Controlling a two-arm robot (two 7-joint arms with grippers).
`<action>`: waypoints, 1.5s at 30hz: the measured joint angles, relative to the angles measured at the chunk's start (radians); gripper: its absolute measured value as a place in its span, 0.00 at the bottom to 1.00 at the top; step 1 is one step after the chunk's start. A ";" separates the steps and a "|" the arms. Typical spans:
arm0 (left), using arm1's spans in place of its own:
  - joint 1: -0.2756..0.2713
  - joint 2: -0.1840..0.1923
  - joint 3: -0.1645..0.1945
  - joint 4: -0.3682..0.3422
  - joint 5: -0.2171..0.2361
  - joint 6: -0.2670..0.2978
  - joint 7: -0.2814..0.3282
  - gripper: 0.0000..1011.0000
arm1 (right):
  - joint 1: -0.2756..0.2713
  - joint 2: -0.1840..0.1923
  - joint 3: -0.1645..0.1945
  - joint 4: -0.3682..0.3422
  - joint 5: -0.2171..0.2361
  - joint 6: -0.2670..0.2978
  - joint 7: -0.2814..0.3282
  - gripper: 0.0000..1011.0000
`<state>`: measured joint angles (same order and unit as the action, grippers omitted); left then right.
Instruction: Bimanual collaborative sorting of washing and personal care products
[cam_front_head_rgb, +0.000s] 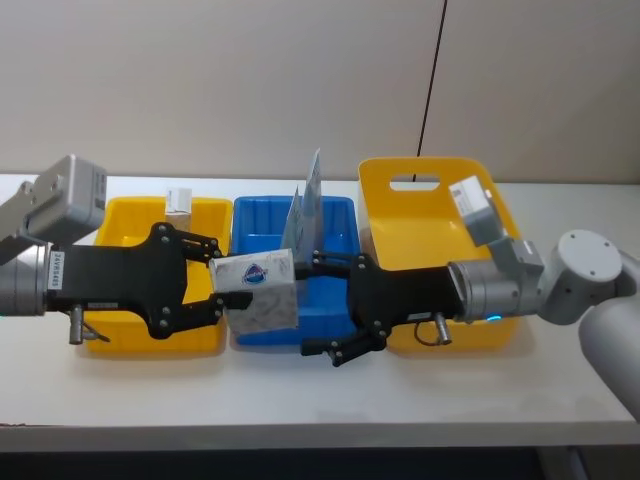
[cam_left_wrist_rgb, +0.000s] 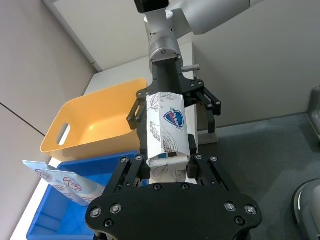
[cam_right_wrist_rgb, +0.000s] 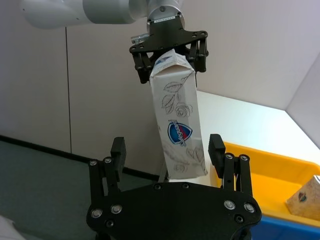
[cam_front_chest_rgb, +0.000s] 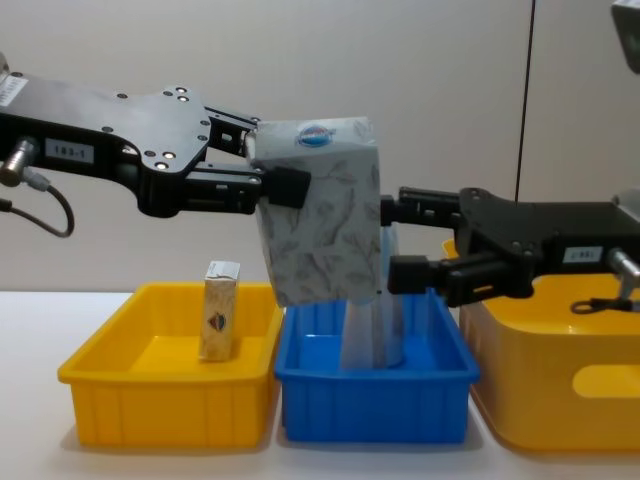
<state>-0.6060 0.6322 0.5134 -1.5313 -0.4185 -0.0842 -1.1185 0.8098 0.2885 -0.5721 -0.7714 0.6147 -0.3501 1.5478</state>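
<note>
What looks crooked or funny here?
The carton hangs tilted in the air over the blue bin, pinched at one end by the left end effector. The right end effector sits open around its other end. Nothing looks spilled.

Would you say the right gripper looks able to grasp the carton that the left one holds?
Probably yes: the right gripper, open, straddles the free end of the carton, which the left gripper clamps above the blue bin.
</note>
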 joint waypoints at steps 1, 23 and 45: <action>0.000 0.000 0.000 0.000 0.000 0.000 0.000 0.34 | 0.001 -0.002 -0.002 0.002 0.000 -0.002 -0.001 0.99; 0.000 0.000 0.000 0.000 0.000 0.000 0.000 0.34 | 0.004 -0.043 -0.031 0.005 -0.011 -0.038 -0.055 0.86; 0.000 0.000 0.000 0.000 0.000 0.000 0.000 0.34 | -0.007 -0.040 -0.050 -0.018 -0.016 -0.043 -0.097 0.36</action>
<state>-0.6059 0.6323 0.5135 -1.5313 -0.4185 -0.0841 -1.1189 0.8025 0.2487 -0.6223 -0.7893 0.5989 -0.3933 1.4504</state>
